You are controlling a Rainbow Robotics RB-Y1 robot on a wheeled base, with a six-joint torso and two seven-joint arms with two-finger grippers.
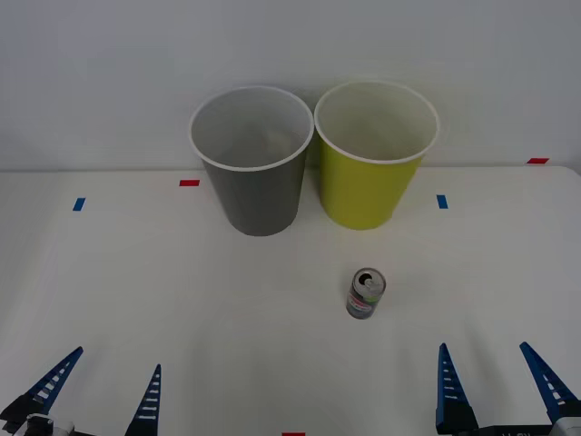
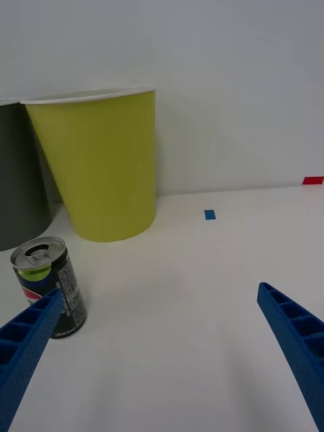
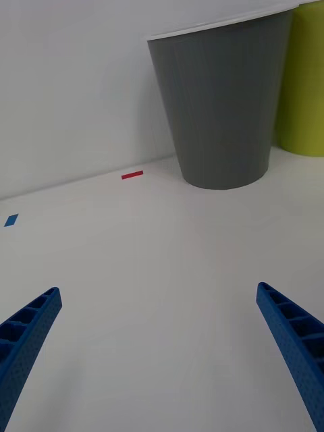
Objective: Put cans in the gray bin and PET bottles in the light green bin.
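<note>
On the white tabletop (image 1: 109,291), the can (image 1: 366,293) is seen upright, in front of the light green bin (image 1: 374,154) and apart from it. Gray bin (image 1: 253,159) is placed just beside the green one, on its left. Left hand (image 1: 95,392) and right hand (image 1: 497,383) are held low at the near edge, both spread wide, nothing gripped.
</note>
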